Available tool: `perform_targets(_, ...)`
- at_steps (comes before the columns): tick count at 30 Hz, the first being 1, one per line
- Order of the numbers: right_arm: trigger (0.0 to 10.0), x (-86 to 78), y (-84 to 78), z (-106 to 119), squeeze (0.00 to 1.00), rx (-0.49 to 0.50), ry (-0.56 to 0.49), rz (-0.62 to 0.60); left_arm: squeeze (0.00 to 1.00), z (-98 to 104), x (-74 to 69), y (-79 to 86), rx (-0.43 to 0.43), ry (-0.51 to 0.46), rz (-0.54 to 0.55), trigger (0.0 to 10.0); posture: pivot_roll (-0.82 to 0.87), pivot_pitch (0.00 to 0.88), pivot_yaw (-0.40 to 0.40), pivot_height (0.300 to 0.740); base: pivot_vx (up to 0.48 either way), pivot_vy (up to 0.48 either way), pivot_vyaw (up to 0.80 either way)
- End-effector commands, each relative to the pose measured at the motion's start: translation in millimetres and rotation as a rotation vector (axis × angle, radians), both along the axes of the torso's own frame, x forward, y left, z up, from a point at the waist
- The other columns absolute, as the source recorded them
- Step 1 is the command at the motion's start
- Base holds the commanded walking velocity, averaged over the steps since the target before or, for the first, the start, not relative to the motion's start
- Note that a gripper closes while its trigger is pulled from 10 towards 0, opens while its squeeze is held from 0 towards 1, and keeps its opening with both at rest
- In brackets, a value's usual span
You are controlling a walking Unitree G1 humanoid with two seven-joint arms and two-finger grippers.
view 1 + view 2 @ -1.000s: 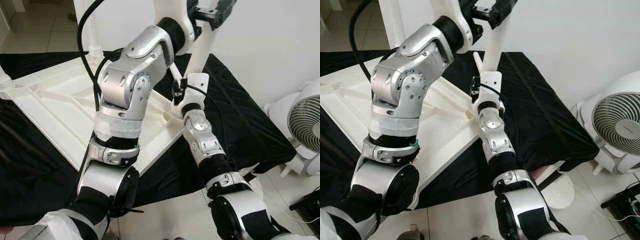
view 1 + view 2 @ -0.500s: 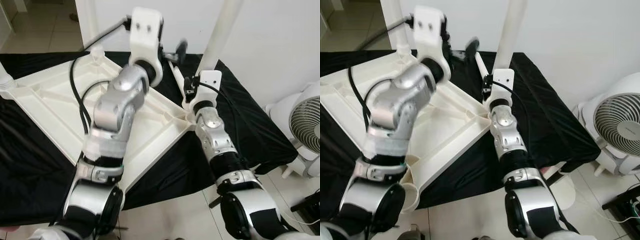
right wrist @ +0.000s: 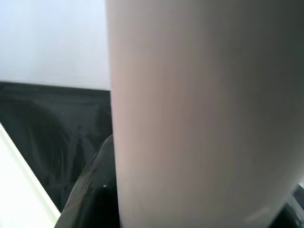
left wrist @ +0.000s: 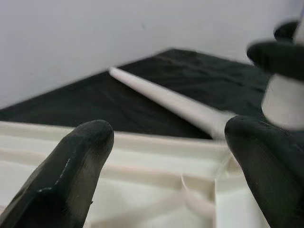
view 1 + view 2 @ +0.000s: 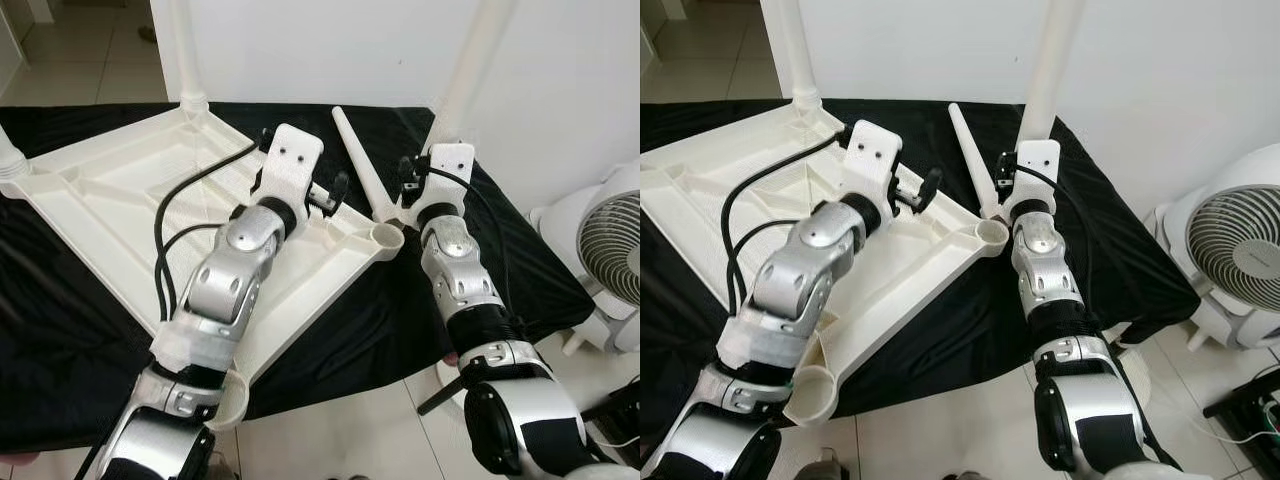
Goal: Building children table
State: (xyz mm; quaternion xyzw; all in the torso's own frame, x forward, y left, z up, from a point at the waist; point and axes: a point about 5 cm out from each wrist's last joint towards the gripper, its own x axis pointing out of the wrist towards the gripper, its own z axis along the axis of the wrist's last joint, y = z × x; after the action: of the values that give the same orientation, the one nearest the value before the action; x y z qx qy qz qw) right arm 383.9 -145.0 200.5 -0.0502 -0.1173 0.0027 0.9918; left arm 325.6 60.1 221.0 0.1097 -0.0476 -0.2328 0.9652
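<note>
The white table top [image 5: 110, 215] lies upside down on a black cloth. One white leg [image 5: 185, 50] stands in its far corner. My left gripper [image 5: 328, 195] hovers open just over the top's right rim, and in the left wrist view its fingers [image 4: 71, 175] have nothing between them. My right gripper [image 5: 420, 172] is shut on a second leg [image 5: 470, 70], held upright just right of the open corner socket [image 5: 385, 238]. In the right wrist view that held leg [image 3: 199, 109] is pressed against a black finger. A third leg [image 5: 358, 160] lies loose on the cloth.
Another open socket [image 5: 228, 402] sits at the top's near corner, by the cloth's front edge. A white fan [image 5: 615, 250] stands on the tiled floor to the right. A white wall runs behind the cloth [image 5: 80, 350].
My left arm has come down from high up to just over the table top's right rim. My right gripper has carried its leg a little right, baring the corner socket.
</note>
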Motion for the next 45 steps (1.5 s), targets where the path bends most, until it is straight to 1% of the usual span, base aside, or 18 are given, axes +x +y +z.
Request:
perform_targets(1, 10.0, -1.1, -6.9, -7, 0.0, -0.016, 0.021, -0.002, 0.0, -4, -5.8, -5.7, 0.041, -0.009, -0.07, 10.0, 0.12, 0.042, -0.081, 0.74, 0.0, 0.0, 0.0)
perform_targets(3, 10.0, -1.2, -7.5, -9, 0.0, -0.02, 0.026, 0.001, 0.0, -6, -7.0, -5.7, 0.051, -0.007, -0.077, 10.0, 0.12, 0.042, -0.081, 0.74, 0.0, 0.0, 0.0)
perform_targets(6, 10.0, -1.6, -11.2, -14, 0.0, -0.008, 0.043, 0.016, 0.0, -13, -16.6, -12.9, 0.069, 0.034, -0.167, 10.0, 0.12, 0.05, -0.083, 0.74, 0.0, 0.0, 0.0)
perform_targets(11, 10.0, -1.2, -12.4, -11, 0.0, -0.005, 0.036, 0.016, 0.0, -18, -19.6, -20.3, 0.095, 0.052, -0.208, 10.0, 0.13, 0.052, -0.083, 0.74, 0.0, 0.0, 0.0)
perform_targets(12, 10.0, -0.7, -13.1, -10, 0.0, -0.005, 0.033, 0.013, 0.0, -21, -20.8, -26.2, 0.114, 0.063, -0.237, 10.0, 0.13, 0.055, -0.084, 0.74, 0.0, 0.0, 0.0)
perform_targets(13, 10.0, -0.7, -13.1, -10, 0.0, -0.005, 0.033, 0.013, 0.0, -21, -20.8, -26.2, 0.114, 0.063, -0.237, 10.0, 0.13, 0.055, -0.084, 0.74, 0.0, 0.0, 0.0)
perform_targets(14, 10.0, -0.3, -13.9, -8, 0.0, -0.004, 0.029, 0.009, 0.0, -24, -22.3, -32.5, 0.137, 0.07, -0.265, 10.0, 0.13, 0.055, -0.082, 0.74, 0.0, 0.0, 0.0)
perform_targets(15, 10.0, -0.3, -13.9, -8, 0.0, -0.004, 0.029, 0.009, 0.0, -24, -22.3, -32.5, 0.137, 0.07, -0.265, 10.0, 0.13, 0.055, -0.082, 0.74, 0.0, 0.0, 0.0)
perform_targets(17, 10.0, -0.1, -15.4, -6, 0.0, -0.008, 0.02, 0.004, 0.0, -35, -22.9, -45.4, 0.19, 0.109, -0.299, 10.0, 0.12, 0.055, -0.075, 0.74, 0.0, 0.0, 0.0)
perform_targets(20, 10.0, -0.4, -16.5, -5, 0.0, -0.009, 0.016, 0.001, 0.0, -41, -22.8, -51.0, 0.2, 0.141, -0.299, 10.0, 0.12, 0.054, -0.071, 0.74, 0.0, 0.0, 0.0)
perform_targets(24, 10.0, -1.9, -17.2, -3, 0.0, -0.01, 0.002, -0.003, 0.0, -61, -23.2, -63.4, 0.214, 0.254, -0.269, 10.0, 0.11, 0.055, -0.066, 0.74, 0.0, 0.0, 0.0)
perform_targets(26, 10.0, -2.1, -16.9, -2, 0.0, -0.011, 0.0, -0.002, 0.0, -66, -22.9, -65.0, 0.23, 0.269, -0.26, 10.0, 0.11, 0.055, -0.066, 0.74, 0.0, 0.0, 0.0)
perform_targets(28, 10.0, -2.1, -16.9, -2, 0.0, -0.011, 0.0, -0.002, 0.0, -66, -22.9, -65.0, 0.23, 0.269, -0.26, 10.0, 0.11, 0.055, -0.066, 0.74, 0.0, 0.0, 0.0)
perform_targets(29, 10.0, -2.2, -16.3, -1, 0.0, -0.012, -0.005, -0.002, 0.0, -75, -20.7, -65.6, 0.249, 0.298, -0.239, 10.0, 0.11, 0.058, -0.064, 0.74, 0.0, 0.0, 0.0)
perform_targets(32, 10.0, -2.2, -16.7, 0, 0.0, -0.014, -0.009, -0.005, 0.0, -81, -17.6, -64.6, 0.254, 0.327, -0.21, 10.0, 0.11, 0.058, -0.064, 0.74, 0.0, 0.0, 0.0)
perform_targets(40, 10.0, -2.5, -18.0, 0, 0.0, -0.016, -0.01, -0.013, 0.0, -83, -7.7, -61.3, 0.235, 0.357, -0.142, 10.0, 0.1, 0.058, -0.061, 0.74, 0.0, 0.0, 0.0)
perform_targets(44, 10.0, -2.5, -18.5, 0, 0.0, -0.017, -0.01, -0.017, 0.0, -82, -5.6, -60.8, 0.229, 0.354, -0.139, 10.0, 0.1, 0.056, -0.061, 0.74, 0.0, 0.0, 0.0)
perform_targets(45, 10.0, -2.4, -18.7, 0, 0.0, -0.017, -0.009, -0.018, 0.0, -82, -5.3, -60.8, 0.226, 0.353, -0.14, 9.6, 0.1, 0.054, -0.06, 0.74, 0.0, 0.0, 0.0)
